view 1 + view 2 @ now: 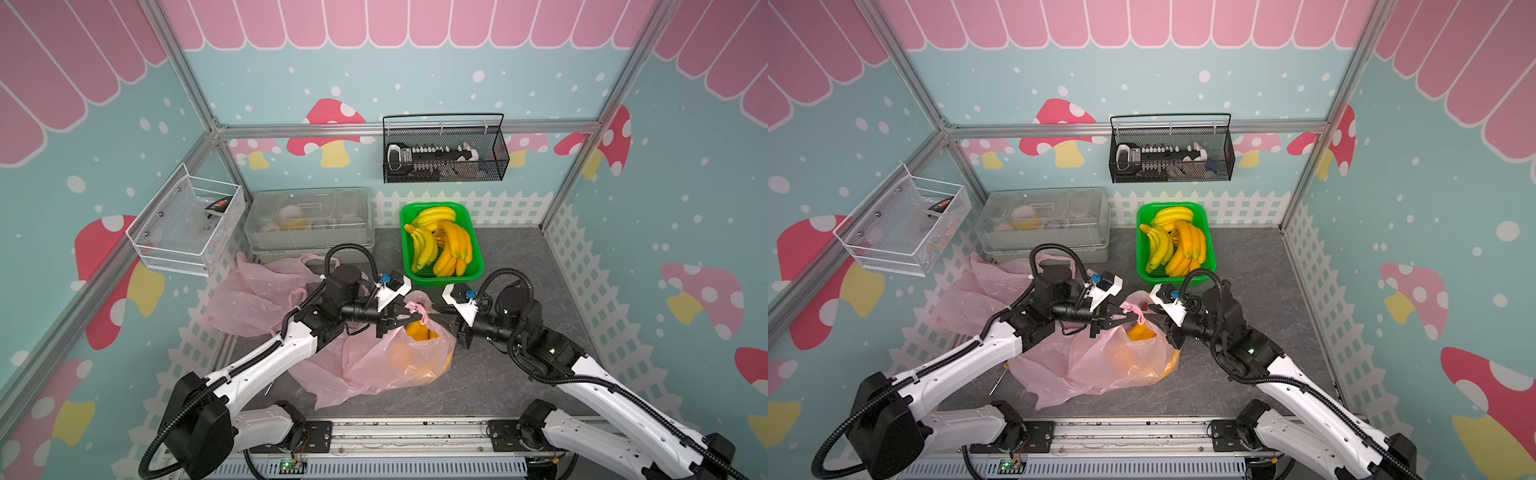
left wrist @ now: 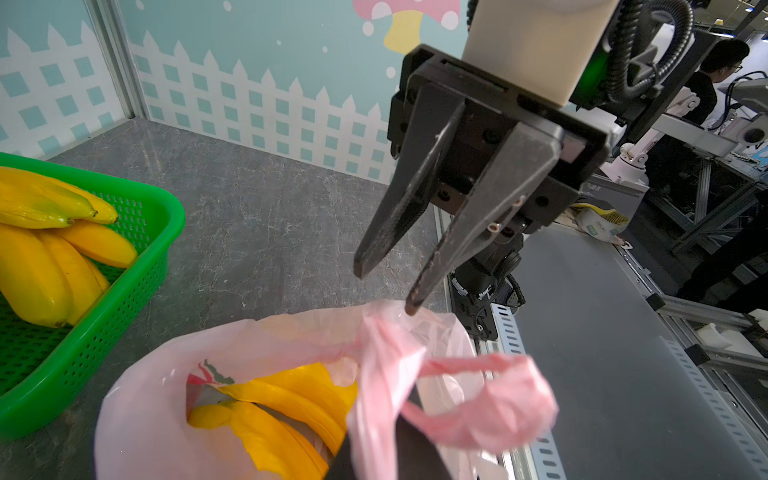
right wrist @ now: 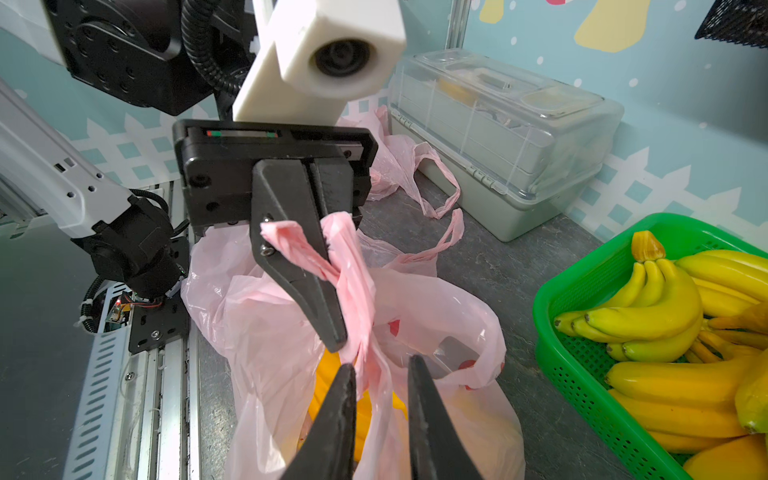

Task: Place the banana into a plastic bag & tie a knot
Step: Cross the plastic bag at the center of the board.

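A pink plastic bag (image 1: pixel 399 357) (image 1: pixel 1121 357) stands mid-table with a yellow banana (image 1: pixel 417 330) (image 2: pixel 291 399) inside, seen through its open mouth. My left gripper (image 1: pixel 417 318) (image 3: pixel 336 334) is shut on the bag's bunched handles, which wrap over its fingers. From the opposite side, my right gripper (image 1: pixel 434 316) (image 3: pixel 382 363) stands open at the bag's mouth. A strand of handle runs loosely in front of its fingertips. In the left wrist view the right gripper (image 2: pixel 386 289) has its jaws apart, and one tip touches the bag's top edge.
A green basket (image 1: pixel 434 205) of banana bunches (image 1: pixel 440 245) sits behind the bag. A clear lidded box (image 1: pixel 309 220) stands at the back left, with spare pink bags (image 1: pixel 253 295) in front of it. A white mesh basket (image 1: pixel 187 224) and a black wire basket (image 1: pixel 444 149) hang on the walls.
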`<state>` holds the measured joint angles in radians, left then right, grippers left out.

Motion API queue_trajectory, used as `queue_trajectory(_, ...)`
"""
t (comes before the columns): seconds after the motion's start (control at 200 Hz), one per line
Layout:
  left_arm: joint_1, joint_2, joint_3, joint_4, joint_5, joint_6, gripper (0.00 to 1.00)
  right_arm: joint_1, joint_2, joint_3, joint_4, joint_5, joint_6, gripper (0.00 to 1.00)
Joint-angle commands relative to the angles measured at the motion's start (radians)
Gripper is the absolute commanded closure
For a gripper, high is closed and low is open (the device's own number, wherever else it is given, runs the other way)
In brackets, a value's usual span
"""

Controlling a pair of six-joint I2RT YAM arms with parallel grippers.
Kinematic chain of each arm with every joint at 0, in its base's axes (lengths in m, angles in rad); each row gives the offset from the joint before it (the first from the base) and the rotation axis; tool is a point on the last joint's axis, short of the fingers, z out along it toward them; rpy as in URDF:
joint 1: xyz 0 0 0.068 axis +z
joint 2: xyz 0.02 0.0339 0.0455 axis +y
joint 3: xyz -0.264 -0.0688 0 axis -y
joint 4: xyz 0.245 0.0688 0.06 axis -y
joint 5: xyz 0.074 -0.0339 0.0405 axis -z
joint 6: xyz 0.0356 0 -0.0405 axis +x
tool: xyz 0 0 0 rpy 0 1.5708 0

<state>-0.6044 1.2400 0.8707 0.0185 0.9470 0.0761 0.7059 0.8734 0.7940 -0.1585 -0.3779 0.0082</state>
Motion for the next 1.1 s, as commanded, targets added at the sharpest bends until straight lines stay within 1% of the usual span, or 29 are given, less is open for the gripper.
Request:
queue_trajectory(0.0,-0.005,0.005,0.027,-0.016,0.025,0.030,1.00,-0.002,0.025,0.026,-0.014,-0.024,-0.017,0.78)
queue_trajectory(0.16,-0.004,0.001,0.027,-0.017,0.035,0.030,1.00,0.000,0.038,0.029,-0.004,-0.024,-0.022,0.80)
queue_trajectory(0.365,-0.006,0.010,0.033,-0.020,0.041,0.031,1.00,0.008,0.069,0.040,-0.004,-0.059,-0.027,0.80)
queue_trajectory(0.721,-0.015,0.023,0.051,-0.051,0.050,0.046,1.00,0.026,0.105,0.057,0.023,-0.078,-0.027,0.86)
queue_trajectory(0.811,-0.017,0.023,0.052,-0.058,0.049,0.048,1.00,0.031,0.117,0.062,0.026,-0.082,-0.026,0.90)
queue_trajectory(0.901,-0.017,0.024,0.052,-0.061,0.048,0.050,1.00,0.033,0.125,0.064,0.033,-0.090,-0.024,0.92)
queue_trajectory(0.976,-0.016,0.023,0.053,-0.065,0.046,0.048,1.00,0.038,0.127,0.062,0.041,-0.090,-0.023,0.95)
queue_trajectory(1.096,-0.017,0.015,0.054,-0.070,0.006,0.030,0.94,0.040,0.120,0.056,0.061,-0.064,-0.008,1.00)
